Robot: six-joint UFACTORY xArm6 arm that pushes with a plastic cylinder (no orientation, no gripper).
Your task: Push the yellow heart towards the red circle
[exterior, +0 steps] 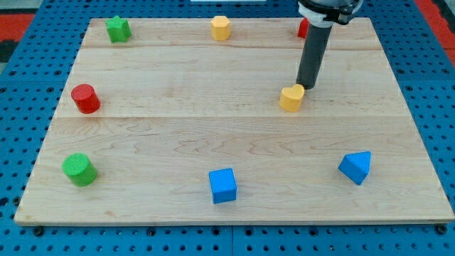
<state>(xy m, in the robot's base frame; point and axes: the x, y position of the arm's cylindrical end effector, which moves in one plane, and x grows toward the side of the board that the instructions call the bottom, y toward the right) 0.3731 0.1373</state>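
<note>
Touching the yellow heart (291, 98) at its upper right, my tip (306, 87) is sitting right of centre – no claw here – the red circle (85, 98) lying far left

My rod comes down from the far right part of the desk, near its top edge, leaning slightly. My tip (306, 86) rests low on the desk surface, right of centre.
</note>
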